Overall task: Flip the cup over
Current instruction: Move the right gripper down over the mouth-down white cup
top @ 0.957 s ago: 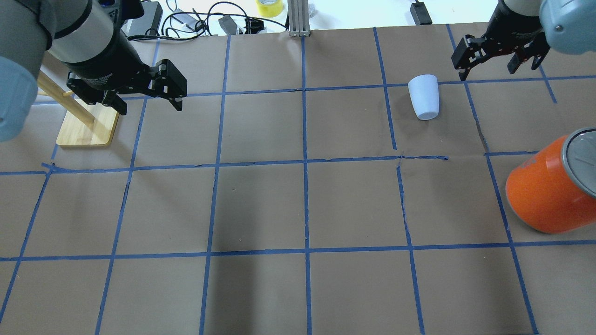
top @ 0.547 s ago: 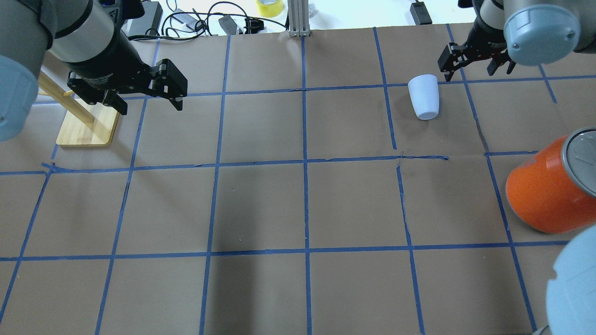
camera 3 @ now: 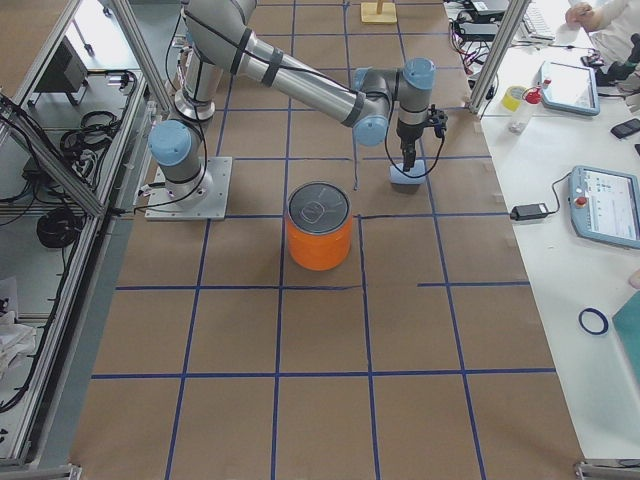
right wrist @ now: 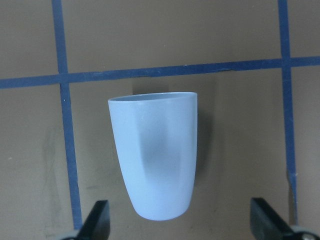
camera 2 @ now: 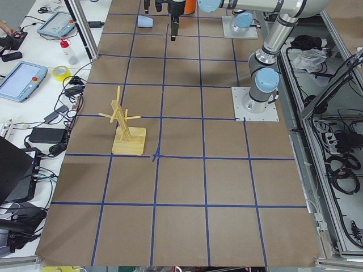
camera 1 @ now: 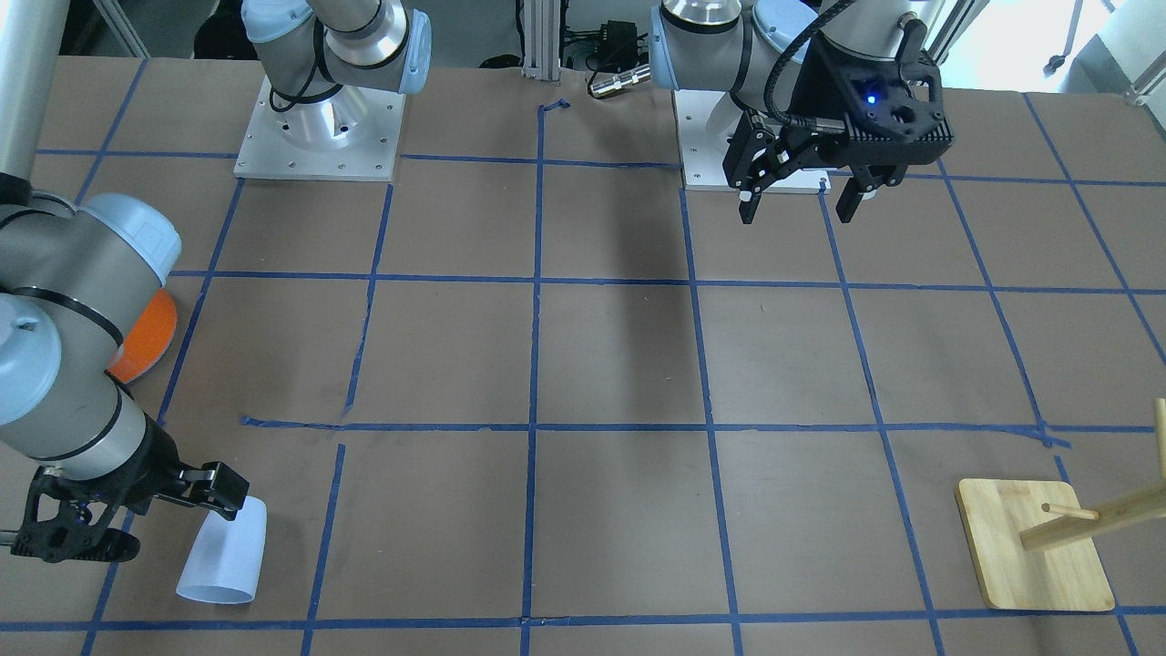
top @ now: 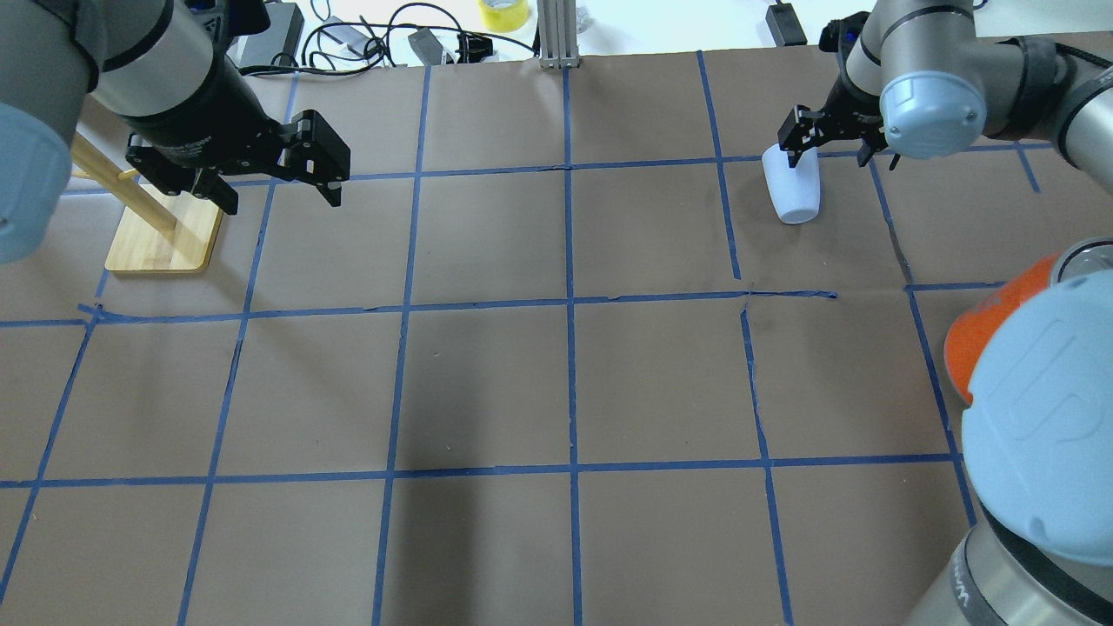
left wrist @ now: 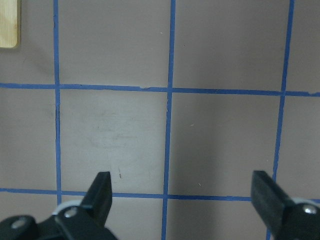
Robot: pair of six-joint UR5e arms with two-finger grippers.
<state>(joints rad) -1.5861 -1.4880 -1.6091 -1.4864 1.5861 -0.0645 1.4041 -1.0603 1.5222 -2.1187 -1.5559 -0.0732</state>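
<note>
Smooth tapered cup (right wrist: 155, 160) lies sideways (matte, pale) beneath the spread right claw (right wrist: 178, 210).

A small, plain, pale blue-white tapered plastic cup (top: 793, 187) lies on its side on the brown table (top: 487, 382), far right of the robot, wide rim pointing away from it.

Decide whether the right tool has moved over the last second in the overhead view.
Yes. The right tool has shifted left toward the cup, which has not moved, and now hangs above the cup.
</note>
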